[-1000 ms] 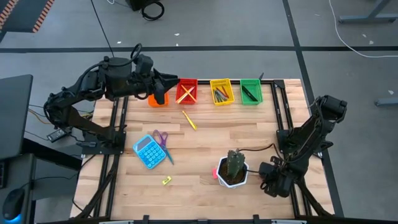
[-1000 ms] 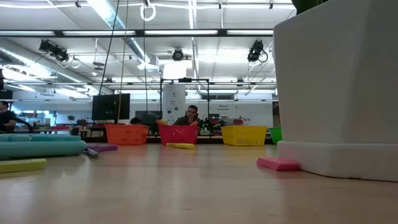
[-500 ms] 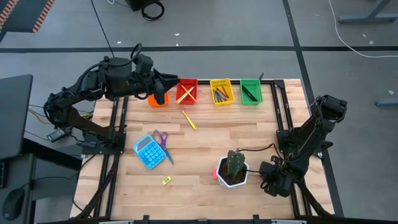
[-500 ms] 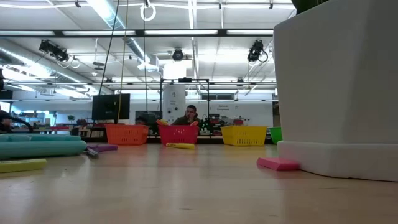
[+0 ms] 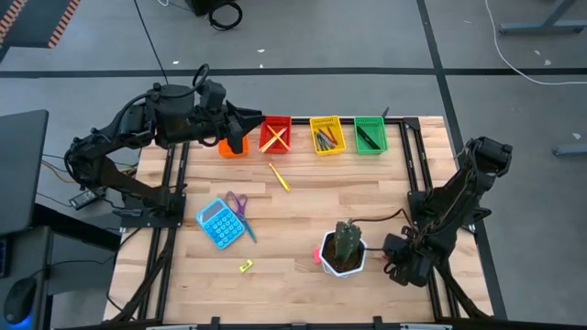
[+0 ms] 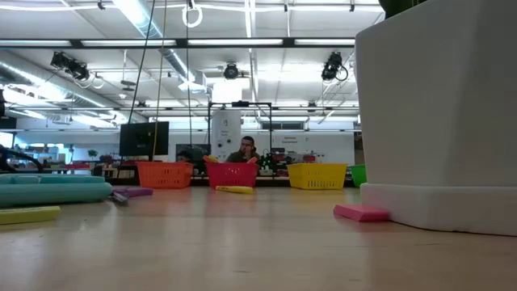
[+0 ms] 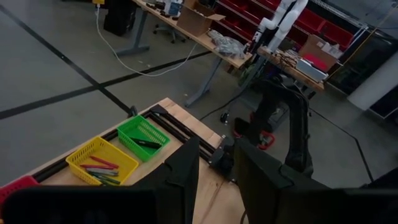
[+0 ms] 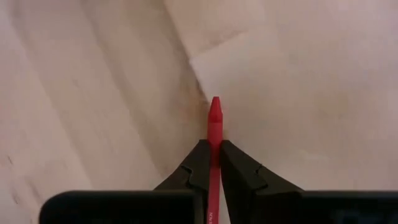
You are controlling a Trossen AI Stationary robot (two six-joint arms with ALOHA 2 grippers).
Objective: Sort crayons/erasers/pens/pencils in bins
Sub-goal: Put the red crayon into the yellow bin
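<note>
Clamped between the fingers of the right gripper (image 8: 214, 163): a red crayon (image 8: 214, 127), tip pointing straight out past the fingertips, long axis in line with the gripper, hanging close above bare wood. Positioned low at the near right corner of the desk (image 5: 303, 197), just right of the white cactus pot (image 5: 343, 258). Lined up along the far edge, well apart from that gripper: orange bin (image 5: 233, 147), red bin (image 5: 275, 134), yellow bin (image 5: 326, 135), green bin (image 5: 370, 134). In the yellow bin, short coloured sticks that look like crayons; in the red one, pale pencils; in the green one, dark pens. So, judged from this, a long diagonal carry ahead, away from the near edge and leftward, toward the yellow bin, with the crayon best turned along the bin's length before release. Nearer those bins but empty: the left gripper (image 7: 214, 180), fingers apart, hovering over the orange bin at the far left. Waiting on the wood: a yellow pen (image 5: 279, 176) near the middle, a yellow-green eraser (image 5: 245, 267) near the near edge, a pink eraser (image 6: 361, 212) against the pot's base.
</note>
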